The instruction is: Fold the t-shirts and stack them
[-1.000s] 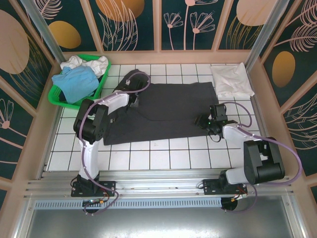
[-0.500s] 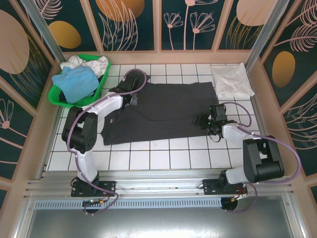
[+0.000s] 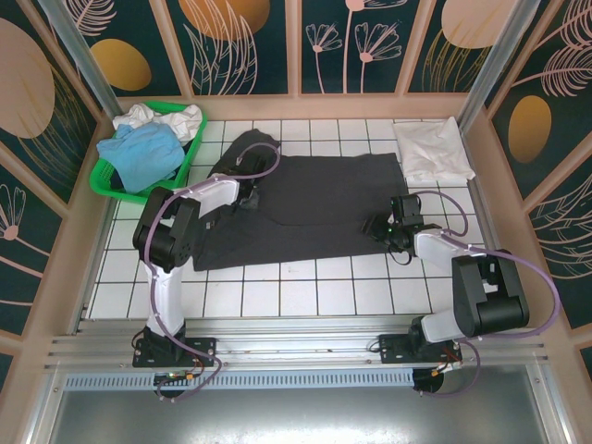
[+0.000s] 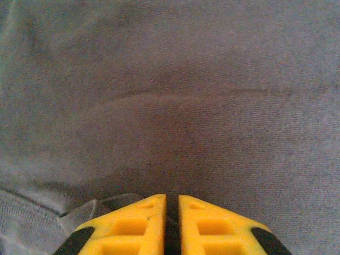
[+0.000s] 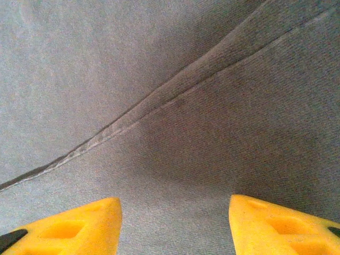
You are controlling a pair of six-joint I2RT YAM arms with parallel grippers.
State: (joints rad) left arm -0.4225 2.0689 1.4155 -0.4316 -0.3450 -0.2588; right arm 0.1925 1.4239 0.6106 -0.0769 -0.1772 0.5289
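Since a moment ago the left fingers (image 4: 138,226) have shifted slightly nearer; they sit pressed together on the dark t-shirt (image 3: 324,199), which is spread across the middle of the table (image 3: 277,296). The right fingers (image 5: 69,223) stand apart over its right edge. A white t-shirt (image 3: 433,150) lies folded far right.

The large dark charcoal cloth t-shirt (image 3: 314,199) lies beneath the left gripper (image 3: 250,197) and the right gripper (image 3: 378,227). The folded white cloth t-shirt (image 3: 432,151) lies beyond the right gripper; the green plastic basket (image 3: 115,190), left of the left gripper.
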